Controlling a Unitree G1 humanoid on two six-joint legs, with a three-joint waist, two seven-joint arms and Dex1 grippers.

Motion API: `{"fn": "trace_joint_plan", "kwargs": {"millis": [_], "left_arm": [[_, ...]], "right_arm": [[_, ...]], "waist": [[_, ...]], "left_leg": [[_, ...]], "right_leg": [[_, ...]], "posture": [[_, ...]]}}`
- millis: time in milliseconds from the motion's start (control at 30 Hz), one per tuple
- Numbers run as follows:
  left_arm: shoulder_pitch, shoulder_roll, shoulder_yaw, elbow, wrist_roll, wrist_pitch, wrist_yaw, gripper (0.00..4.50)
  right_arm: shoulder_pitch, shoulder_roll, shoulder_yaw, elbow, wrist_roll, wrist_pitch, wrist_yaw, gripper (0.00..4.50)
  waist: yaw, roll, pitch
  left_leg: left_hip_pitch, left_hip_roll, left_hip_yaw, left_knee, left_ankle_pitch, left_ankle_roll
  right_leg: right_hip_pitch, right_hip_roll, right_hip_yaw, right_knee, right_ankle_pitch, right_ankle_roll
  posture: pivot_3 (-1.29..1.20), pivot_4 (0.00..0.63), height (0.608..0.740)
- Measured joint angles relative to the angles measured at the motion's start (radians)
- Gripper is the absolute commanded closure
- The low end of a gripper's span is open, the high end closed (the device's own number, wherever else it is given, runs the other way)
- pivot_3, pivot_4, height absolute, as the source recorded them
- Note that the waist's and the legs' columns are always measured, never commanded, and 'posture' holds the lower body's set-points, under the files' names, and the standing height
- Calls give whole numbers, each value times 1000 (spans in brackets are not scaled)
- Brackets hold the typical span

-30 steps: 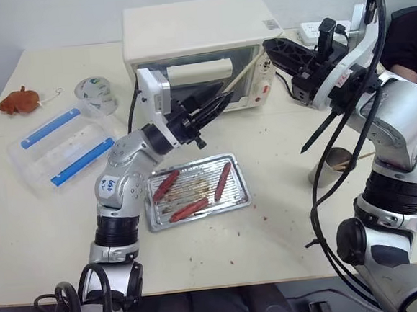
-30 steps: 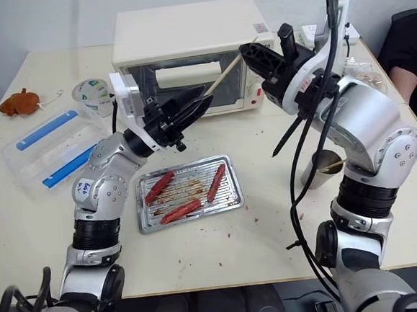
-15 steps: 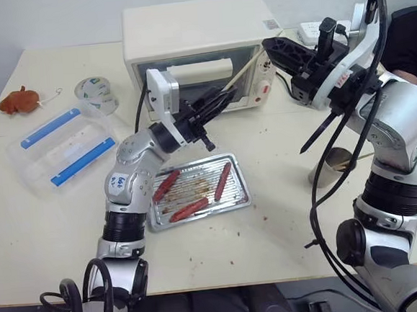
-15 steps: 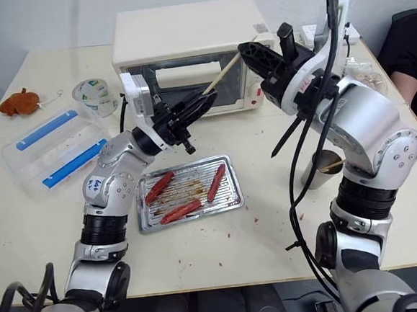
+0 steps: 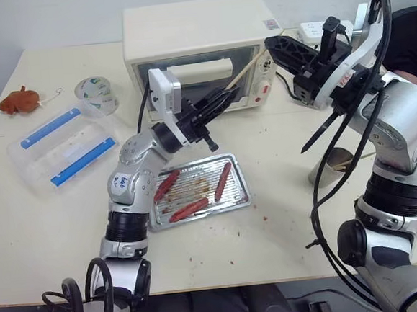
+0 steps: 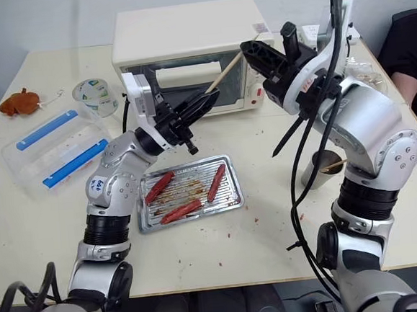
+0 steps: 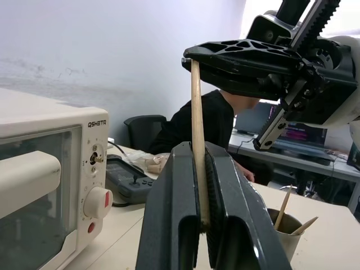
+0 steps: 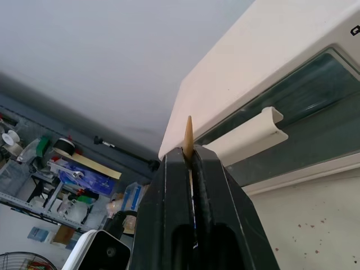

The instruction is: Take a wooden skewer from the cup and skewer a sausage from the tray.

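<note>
While three sausages (image 5: 223,181) lie in the tray (image 5: 236,201) below, the wooden skewer (image 5: 247,69) is clamped at both ends, apparently, between the closed left gripper (image 5: 225,97) and right gripper (image 5: 270,45).

Pale bare-wood skewer (image 7: 196,140); shiny ridged metal tray (image 5: 237,200), grease-stained; shiny metal cup (image 7: 291,236); clear glossy plastic box (image 5: 32,166).

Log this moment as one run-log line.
phase: skewer handover | wooden skewer: clamped by left gripper and right gripper | sausages: three on tray, unskewered
</note>
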Motion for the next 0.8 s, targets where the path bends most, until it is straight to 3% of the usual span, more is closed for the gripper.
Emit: {"fn": "trace_joint_plan", "kwargs": {"millis": [200, 333, 500, 567, 667, 800], "left_arm": [[-3, 16, -6, -1, 7, 4, -3, 4484], [-4, 76, 6, -3, 14, 12, -7, 4500], [10, 168, 58, -4, 13, 31, -15, 4500], [23, 201, 66, -9, 12, 46, -23, 4500], [74, 299, 88, -60, -6, 99, -64, 4500], [165, 475, 126, -153, -55, 192, -173, 4500]], "right_arm": [[5, -32, 11, 0, 1, 9, 14, 4500], [33, -98, 30, 0, 3, 35, 49, 3525], [40, -200, 47, 8, 3, 78, 134, 1941], [39, -283, 73, 19, -2, 111, 185, 1941], [31, -454, 146, 0, -152, 208, 371, 1941], [38, -632, 313, -116, -505, 245, 755, 1941]], "waist": [[1, 0, 0], [-2, 0, 0], [-1, 0, 0], [1, 0, 0], [1, 0, 0], [-4, 1, 0]], "left_leg": [[0, 0, 0, 0, 0, 0], [0, 0, 0, 0, 0, 0], [0, 0, 0, 0, 0, 0], [0, 0, 0, 0, 0, 0], [0, 0, 0, -2, 0, 0], [1, 1, 0, -3, 0, 0]], "right_leg": [[0, 0, 0, 0, 0, 0], [0, 0, 0, 0, 0, 0], [0, 0, 0, 0, 0, 0], [0, 0, 0, -1, 0, 0], [0, 0, 0, -2, 0, 0], [-1, 0, -1, -3, -1, -2]], "posture": [[0, 150, 740], [0, 150, 740], [0, 150, 740], [0, 150, 740], [0, 150, 740], [0, 150, 740]]}}
